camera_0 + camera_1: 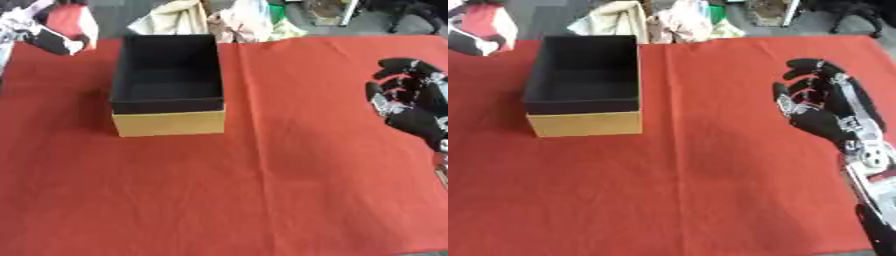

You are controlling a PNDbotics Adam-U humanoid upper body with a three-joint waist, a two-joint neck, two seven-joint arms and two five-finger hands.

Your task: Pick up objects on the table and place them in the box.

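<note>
While the counter (262,190) is seen covered from edge to edge by a red cloth (702,180), a box (166,85) is shown standing on it in the upper left of the frame. The box is made of tan card on the outside and is lined in black; its top is uncovered, and nothing can be made out within its dark interior. A faint shadow is cast on the cloth to the box's left.

At the right of the frame the right robot hand (820,117) is pictured above the cloth, well apart from the box. Its fingers (807,65) are curled inward toward the palm, and nothing is held in them. The black hand is joined to a forearm of black and silver parts (868,155), which is seen running down to the lower right corner of the right eye view. In the left eye view only part of the hand is caught at the right edge.

No loose item can be picked out on the cloth between the box and the hand. Beyond the far edge of the counter, along the top of the frame, pale crumpled bags or cloths (236,20) are seen lying on a grey floor (122,15).
</note>
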